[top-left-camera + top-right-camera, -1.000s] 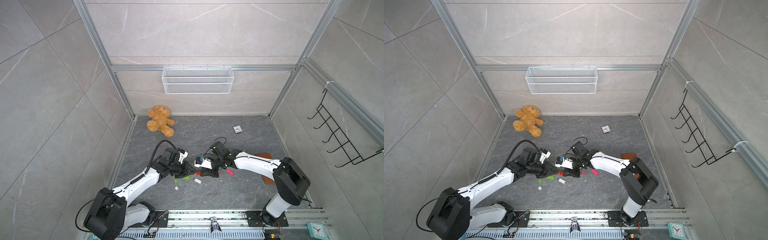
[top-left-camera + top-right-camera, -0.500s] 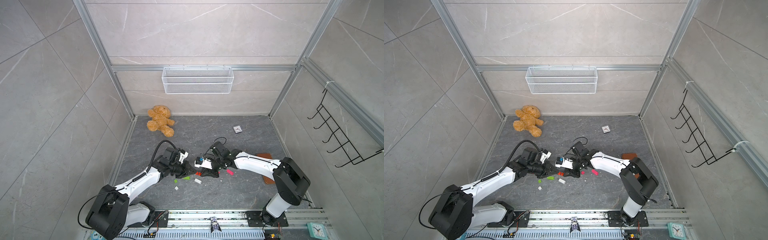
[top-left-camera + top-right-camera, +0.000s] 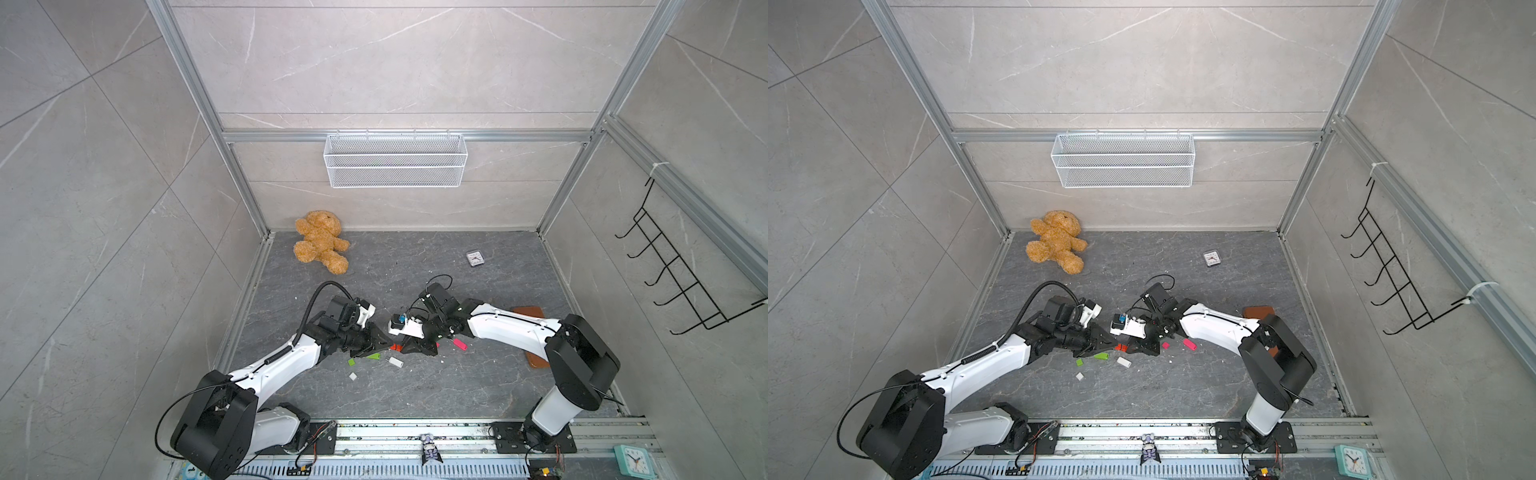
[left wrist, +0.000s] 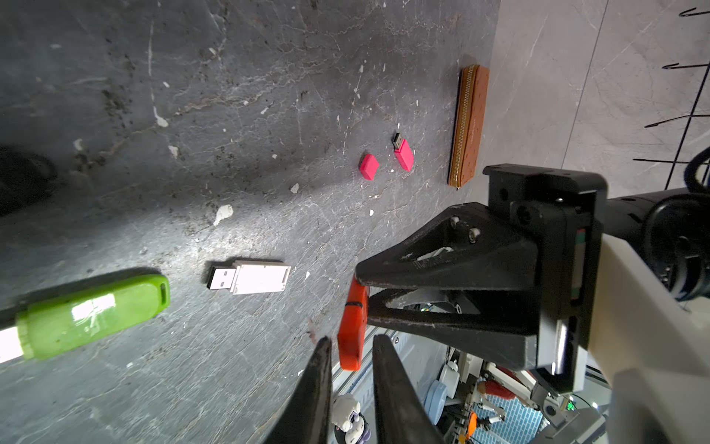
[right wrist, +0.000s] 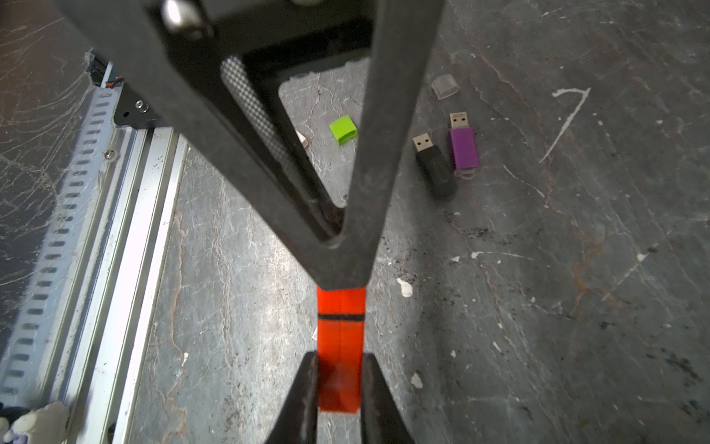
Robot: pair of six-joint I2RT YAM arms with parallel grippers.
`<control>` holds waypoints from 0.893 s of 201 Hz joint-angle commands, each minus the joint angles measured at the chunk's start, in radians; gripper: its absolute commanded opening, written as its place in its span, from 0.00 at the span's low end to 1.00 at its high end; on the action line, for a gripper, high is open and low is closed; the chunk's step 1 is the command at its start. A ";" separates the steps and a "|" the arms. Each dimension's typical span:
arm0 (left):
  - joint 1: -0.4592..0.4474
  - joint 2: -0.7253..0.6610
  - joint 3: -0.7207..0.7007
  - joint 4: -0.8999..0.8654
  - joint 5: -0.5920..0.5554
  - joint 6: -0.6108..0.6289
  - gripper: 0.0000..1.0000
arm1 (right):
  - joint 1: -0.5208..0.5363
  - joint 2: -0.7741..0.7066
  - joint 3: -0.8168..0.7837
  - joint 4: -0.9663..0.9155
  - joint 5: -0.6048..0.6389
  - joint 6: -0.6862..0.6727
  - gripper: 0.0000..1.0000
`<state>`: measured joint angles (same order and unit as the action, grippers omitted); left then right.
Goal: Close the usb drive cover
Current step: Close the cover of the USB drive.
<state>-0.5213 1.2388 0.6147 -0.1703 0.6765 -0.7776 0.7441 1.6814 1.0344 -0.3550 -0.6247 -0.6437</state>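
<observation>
An orange usb drive crossed by a thin dark seam hangs just above the floor, and my right gripper is shut on one end of it. My left gripper meets it from the opposite side. Its fingers stand slightly apart around the drive's other end, with a small gap on each side. In both top views the two grippers are tip to tip at mid-floor, left gripper and right gripper, with the drive a small orange spot between them.
Loose on the floor nearby are a green drive, a white drive, a pink drive and pink cap, a black drive, a purple drive and a green cap. A brown case lies by the right wall, a teddy bear at the back.
Both grippers stay tip to tip at the orange drive. The left arm has shifted only slightly, and the right arm has not visibly moved.
</observation>
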 commanded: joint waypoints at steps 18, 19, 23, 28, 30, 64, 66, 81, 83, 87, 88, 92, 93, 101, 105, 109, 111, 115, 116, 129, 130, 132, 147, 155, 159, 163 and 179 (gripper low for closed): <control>-0.001 -0.016 0.002 -0.015 -0.020 0.011 0.24 | 0.007 0.007 0.026 0.004 -0.010 0.019 0.14; -0.001 -0.016 0.001 -0.013 -0.019 0.008 0.24 | 0.007 0.007 0.026 0.004 -0.010 0.019 0.14; 0.000 -0.014 0.000 -0.004 -0.015 0.003 0.24 | 0.007 0.009 0.027 0.005 -0.012 0.021 0.14; 0.000 -0.011 -0.001 0.005 -0.011 0.000 0.24 | 0.007 0.009 0.028 0.005 -0.013 0.022 0.14; 0.000 -0.009 0.000 0.008 -0.010 -0.003 0.24 | 0.006 0.009 0.028 0.005 -0.013 0.023 0.14; -0.003 0.008 0.000 0.049 0.012 -0.024 0.20 | 0.009 0.014 0.029 0.014 -0.020 0.032 0.14; -0.003 0.010 0.001 0.052 0.012 -0.025 0.20 | 0.009 0.014 0.029 0.014 -0.020 0.033 0.14; -0.005 0.016 -0.001 0.063 0.022 -0.028 0.18 | 0.010 0.012 0.028 0.023 -0.020 0.042 0.14; -0.005 0.017 -0.001 0.063 0.024 -0.029 0.18 | 0.009 0.013 0.028 0.023 -0.020 0.042 0.14; -0.006 0.020 -0.001 0.064 0.026 -0.029 0.18 | 0.010 0.012 0.028 0.025 -0.021 0.042 0.14; -0.006 0.020 0.000 0.064 0.026 -0.029 0.18 | 0.010 0.013 0.029 0.025 -0.021 0.042 0.14; -0.008 0.022 -0.001 0.065 0.027 -0.030 0.18 | 0.011 0.013 0.028 0.027 -0.022 0.042 0.14; -0.008 0.022 0.000 0.065 0.027 -0.031 0.18 | 0.011 0.013 0.028 0.027 -0.023 0.043 0.14; -0.011 0.025 -0.002 0.067 0.030 -0.030 0.17 | 0.010 0.014 0.029 0.029 -0.023 0.045 0.14; -0.012 0.028 -0.001 0.068 0.031 -0.030 0.17 | 0.010 0.015 0.031 0.031 -0.023 0.047 0.14; -0.013 0.029 0.000 0.069 0.032 -0.029 0.17 | 0.010 0.015 0.032 0.031 -0.024 0.048 0.14; -0.013 0.030 0.000 0.069 0.032 -0.030 0.17 | 0.009 0.014 0.033 0.031 -0.024 0.049 0.14; -0.014 0.031 0.000 0.071 0.033 -0.031 0.17 | 0.010 0.017 0.033 0.031 -0.024 0.048 0.14; -0.015 0.031 0.000 0.071 0.033 -0.031 0.16 | 0.009 0.017 0.034 0.031 -0.024 0.048 0.14; -0.016 0.036 -0.001 0.072 0.035 -0.031 0.14 | 0.010 0.017 0.037 0.031 -0.027 0.051 0.14; -0.017 0.036 0.000 0.072 0.035 -0.028 0.14 | 0.011 0.017 0.037 0.032 -0.027 0.051 0.14; -0.016 0.036 0.000 0.073 0.035 -0.030 0.13 | 0.009 0.018 0.038 0.032 -0.028 0.052 0.14; -0.019 0.040 0.001 0.074 0.035 -0.030 0.11 | 0.011 0.019 0.038 0.037 -0.030 0.057 0.14; -0.019 0.040 0.001 0.077 0.035 -0.032 0.11 | 0.010 0.020 0.039 0.040 -0.032 0.062 0.14; -0.019 0.040 0.002 0.076 0.035 -0.032 0.11 | 0.010 0.021 0.040 0.040 -0.032 0.064 0.14; -0.020 0.042 0.001 0.077 0.036 -0.032 0.11 | 0.011 0.022 0.042 0.040 -0.034 0.065 0.14; -0.021 0.044 0.002 0.078 0.035 -0.033 0.09 | 0.009 0.025 0.044 0.046 -0.035 0.074 0.14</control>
<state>-0.5274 1.2724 0.6147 -0.1200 0.6659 -0.8082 0.7460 1.6897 1.0401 -0.3439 -0.6250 -0.5983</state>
